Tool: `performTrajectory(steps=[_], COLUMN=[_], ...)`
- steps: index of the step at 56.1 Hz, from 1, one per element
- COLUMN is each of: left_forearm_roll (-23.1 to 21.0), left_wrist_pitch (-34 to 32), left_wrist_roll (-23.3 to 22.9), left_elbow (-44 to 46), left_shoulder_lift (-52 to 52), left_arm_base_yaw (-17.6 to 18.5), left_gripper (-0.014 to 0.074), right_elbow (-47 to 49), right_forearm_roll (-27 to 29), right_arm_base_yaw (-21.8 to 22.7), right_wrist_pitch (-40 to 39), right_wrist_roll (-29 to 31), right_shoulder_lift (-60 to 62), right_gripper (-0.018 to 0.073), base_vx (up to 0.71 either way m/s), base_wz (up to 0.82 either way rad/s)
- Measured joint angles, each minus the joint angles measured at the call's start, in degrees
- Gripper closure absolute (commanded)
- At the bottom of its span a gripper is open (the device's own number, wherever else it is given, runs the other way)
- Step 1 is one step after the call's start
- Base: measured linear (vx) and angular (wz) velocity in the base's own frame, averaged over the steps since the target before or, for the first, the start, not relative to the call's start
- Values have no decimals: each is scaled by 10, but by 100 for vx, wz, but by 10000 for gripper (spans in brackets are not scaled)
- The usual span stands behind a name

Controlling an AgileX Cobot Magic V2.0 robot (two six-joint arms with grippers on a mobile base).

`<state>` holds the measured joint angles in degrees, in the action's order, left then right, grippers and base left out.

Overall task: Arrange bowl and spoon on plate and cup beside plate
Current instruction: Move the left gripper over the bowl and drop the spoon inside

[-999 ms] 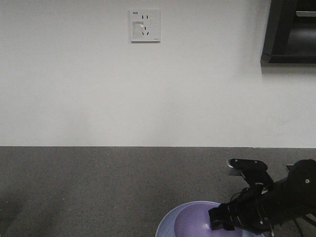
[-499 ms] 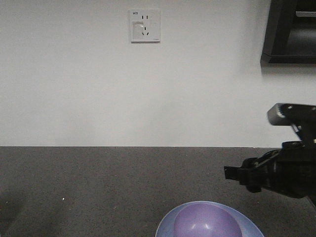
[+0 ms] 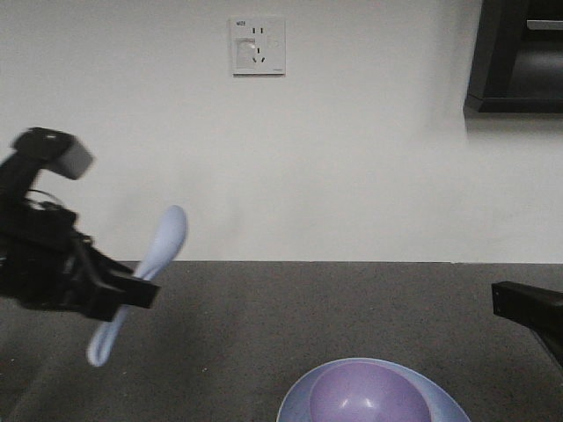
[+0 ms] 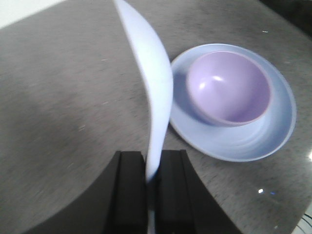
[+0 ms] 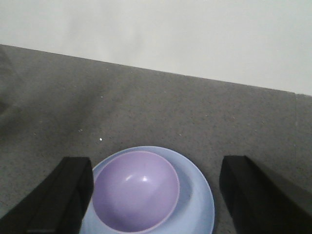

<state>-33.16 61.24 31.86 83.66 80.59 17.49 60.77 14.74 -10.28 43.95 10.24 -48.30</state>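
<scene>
The lilac bowl (image 3: 365, 397) sits on the pale blue plate (image 3: 444, 403) at the table's near edge, off-centre on it. Well left of the plate and above the table, my left gripper (image 3: 132, 294) is shut on the handle of the pale spoon (image 3: 163, 246), whose scoop points up. In the left wrist view the spoon (image 4: 157, 83) rises from between the shut jaws (image 4: 151, 168), with the bowl (image 4: 229, 87) and plate (image 4: 275, 131) to the right. My right gripper (image 5: 156, 168) hangs open and empty above the bowl (image 5: 134, 190) and plate (image 5: 197, 202). The cup is out of view.
A white wall with a socket (image 3: 258, 46) stands behind the dark grey table (image 3: 264, 308). A black cabinet (image 3: 519, 57) hangs at the upper right. Only one black finger (image 3: 528, 303) of the right gripper shows at the right edge.
My right gripper rose off the bowl and drew back to the right. My left gripper came into view from the left holding the spoon.
</scene>
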Motion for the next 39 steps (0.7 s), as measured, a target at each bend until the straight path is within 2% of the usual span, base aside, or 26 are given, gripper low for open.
performTrajectory(steps=[12,20,39], left_forearm_roll=[-5,-9,-10], left_wrist_pitch=[2,2,0], left_wrist_roll=[-12,-20,-35], left_elbow=[87,118,128], left_shoulder_lift=[149,211,281], left_arm_base_yaw=[95,141,189], left_gripper=[596,596,594], right_elbow=[0,0,0], right_forearm_roll=[-50,-66,-70], right_arm_base_yaw=[0,0,0], right_wrist_pitch=[28,30,31], right_wrist_roll=[-38,-47,-51], right_shoulder_lift=[1,1,1], right_gripper=[-22,-22,-22], base_vx=[0,0,0], base_wz=[0,0,0])
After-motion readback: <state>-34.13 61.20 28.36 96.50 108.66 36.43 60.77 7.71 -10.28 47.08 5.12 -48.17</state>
